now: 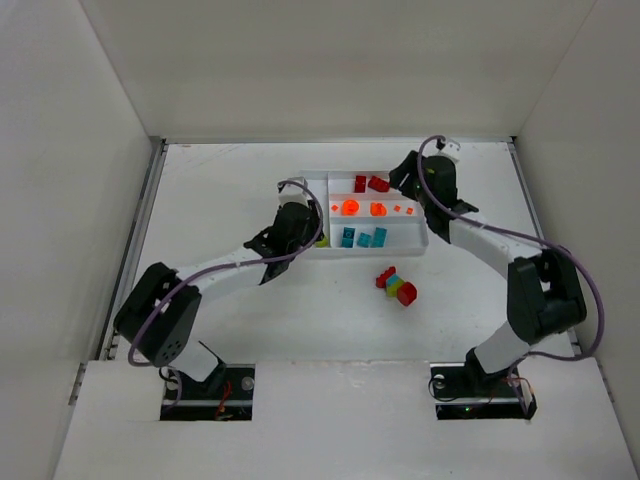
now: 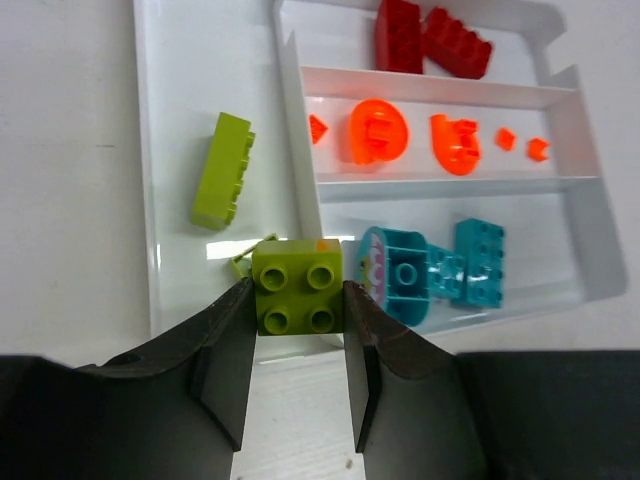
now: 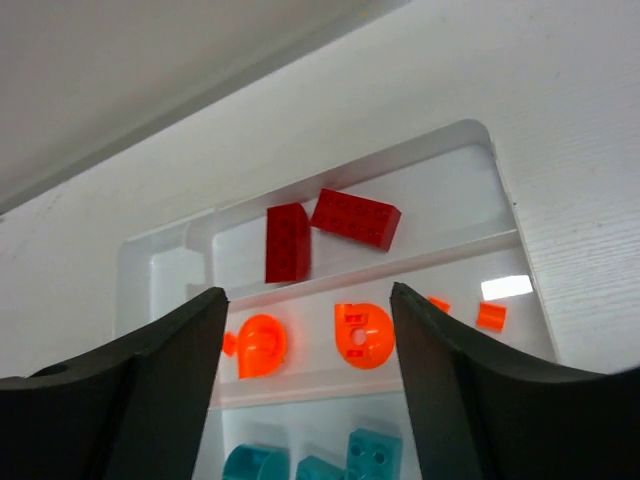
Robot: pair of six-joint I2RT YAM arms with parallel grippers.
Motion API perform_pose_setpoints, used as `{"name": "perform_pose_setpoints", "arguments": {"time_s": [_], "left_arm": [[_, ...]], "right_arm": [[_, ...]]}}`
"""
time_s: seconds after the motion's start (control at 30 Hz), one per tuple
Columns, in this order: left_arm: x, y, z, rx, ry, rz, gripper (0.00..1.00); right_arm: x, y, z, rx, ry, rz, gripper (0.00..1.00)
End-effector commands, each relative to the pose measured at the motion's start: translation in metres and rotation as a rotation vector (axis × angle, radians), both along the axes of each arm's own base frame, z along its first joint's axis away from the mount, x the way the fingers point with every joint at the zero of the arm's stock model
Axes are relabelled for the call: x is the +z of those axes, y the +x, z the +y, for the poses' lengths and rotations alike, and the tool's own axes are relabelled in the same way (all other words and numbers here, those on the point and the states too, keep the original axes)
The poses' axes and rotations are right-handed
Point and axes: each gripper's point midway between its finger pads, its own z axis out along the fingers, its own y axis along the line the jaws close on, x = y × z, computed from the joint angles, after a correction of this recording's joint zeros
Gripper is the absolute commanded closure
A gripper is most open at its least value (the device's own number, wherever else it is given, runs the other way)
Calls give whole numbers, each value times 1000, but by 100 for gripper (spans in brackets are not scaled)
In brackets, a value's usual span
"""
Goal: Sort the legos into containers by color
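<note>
While a lime green two-by-two plastic brick (image 2: pixel 297 285) is clamped between the jaws of the left gripper (image 2: pixel 298 298), it is held at the near rim of the white rectangular plastic tray (image 2: pixel 180 70), by the wall dividing the tall section from the long ones; whether it touches the rim cannot be told. A long lime green brick (image 2: pixel 223 170) is seen lying in the tall section, so the placing of a green piece is judged to be the step in hand. Red bricks (image 2: pixel 430 40) are found in the far long section, orange round pieces (image 2: pixel 378 132) in the middle one and teal pieces (image 2: pixel 440 272) in the near one. The right gripper (image 3: pixel 308 300) is held above the tray, jaws apart, with nothing between them. A small cluster of unsorted pieces (image 1: pixel 396 284) is seen on the white table (image 1: pixel 220 180) near the tray. Next, the held brick should be carried further over the tall section, clear of the dividing wall, before the jaws are opened; otherwise it could be dropped among the teal pieces.
</note>
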Motion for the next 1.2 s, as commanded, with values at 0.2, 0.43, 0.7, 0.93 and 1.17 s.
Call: {"name": "perform_pose_setpoints", "arguments": {"time_s": [0.2, 0.43, 0.7, 0.93, 1.17], "left_arm": [[-9, 54, 0, 42, 170, -22, 77], [-4, 103, 4, 109, 174, -49, 77], [-15, 147, 12, 140, 203, -36, 66], [-1, 144, 14, 142, 186, -55, 49], [29, 97, -14, 57, 120, -85, 48]], "right_arm": [[-2, -77, 39, 80, 23, -69, 60], [-4, -120, 57, 122, 24, -93, 55], [-12, -157, 46, 114, -19, -85, 36], [-51, -204, 30, 100, -131, 52, 28], [-62, -251, 12, 85, -266, 131, 20]]}}
